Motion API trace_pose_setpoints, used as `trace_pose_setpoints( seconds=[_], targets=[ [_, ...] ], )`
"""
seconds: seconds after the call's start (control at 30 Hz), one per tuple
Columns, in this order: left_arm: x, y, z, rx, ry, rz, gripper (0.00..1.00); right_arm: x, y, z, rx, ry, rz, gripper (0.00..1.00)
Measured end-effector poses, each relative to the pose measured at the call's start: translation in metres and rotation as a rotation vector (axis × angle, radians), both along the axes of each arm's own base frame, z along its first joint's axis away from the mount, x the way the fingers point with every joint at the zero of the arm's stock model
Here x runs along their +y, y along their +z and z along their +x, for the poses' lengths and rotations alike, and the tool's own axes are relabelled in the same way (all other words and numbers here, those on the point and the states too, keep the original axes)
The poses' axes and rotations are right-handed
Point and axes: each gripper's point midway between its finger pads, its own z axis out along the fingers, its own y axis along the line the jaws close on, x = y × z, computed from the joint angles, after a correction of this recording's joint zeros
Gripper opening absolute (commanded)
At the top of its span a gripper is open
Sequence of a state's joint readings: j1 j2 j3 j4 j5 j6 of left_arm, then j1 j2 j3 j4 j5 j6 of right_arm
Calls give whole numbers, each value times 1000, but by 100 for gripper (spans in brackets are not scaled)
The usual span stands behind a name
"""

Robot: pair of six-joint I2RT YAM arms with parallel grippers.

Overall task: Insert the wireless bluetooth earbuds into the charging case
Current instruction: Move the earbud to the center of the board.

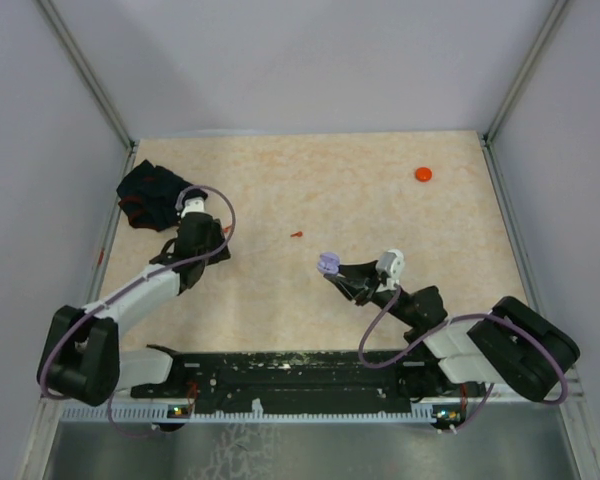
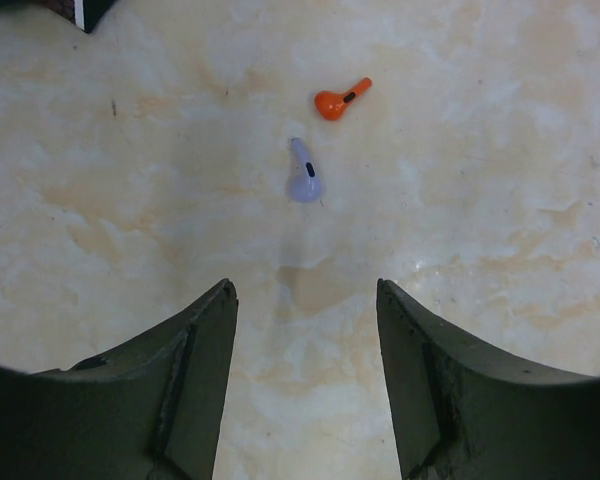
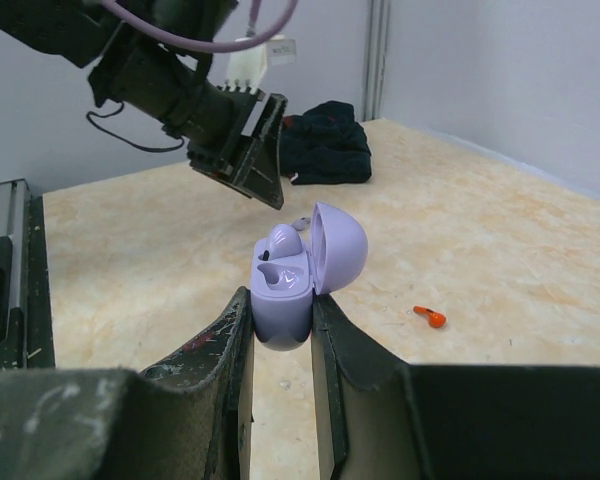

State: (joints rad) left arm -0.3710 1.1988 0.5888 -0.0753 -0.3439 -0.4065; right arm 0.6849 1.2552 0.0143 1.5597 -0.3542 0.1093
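My right gripper is shut on the pale purple charging case, held above the table with its lid open. One pale purple earbud sits in a slot of the case; the slot beside it is bare. In the top view the case is at centre right, at the tips of the right gripper. My left gripper is open and holds nothing. It hovers over the table, short of a loose pale purple earbud. An orange-red earbud lies just beyond it, apart from it.
A black cloth is bunched at the far left, behind the left gripper. A red disc lies far right near the back wall. The orange-red earbud lies mid-table. Walls close the table on three sides.
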Motion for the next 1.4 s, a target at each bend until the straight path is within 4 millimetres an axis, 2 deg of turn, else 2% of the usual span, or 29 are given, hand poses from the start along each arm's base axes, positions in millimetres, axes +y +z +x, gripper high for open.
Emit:
trace_pose_setpoints(
  seconds=[0.23, 0.37, 0.53, 0.87, 1.0, 1.13, 1.4],
  targets=[
    [7, -25, 32, 107, -11, 9, 51, 0, -1, 0, 2, -1, -2, 0],
    [9, -30, 47, 128, -20, 13, 46, 0, -2, 1, 6, -1, -5, 0],
    [7, -32, 64, 145, -38, 23, 45, 1, -5, 1, 12, -1, -11, 0],
    [9, -57, 63, 241, -59, 67, 41, 1, -5, 0, 11, 5, -12, 0],
    [8, -58, 69, 252, -68, 79, 38, 1, -5, 0, 11, 6, -12, 0],
    [7, -58, 73, 262, -79, 87, 29, 1, -5, 0, 11, 6, -12, 0],
    [-3, -59, 67, 293, -132, 54, 20, 1, -5, 0, 11, 6, -12, 0]
  ],
)
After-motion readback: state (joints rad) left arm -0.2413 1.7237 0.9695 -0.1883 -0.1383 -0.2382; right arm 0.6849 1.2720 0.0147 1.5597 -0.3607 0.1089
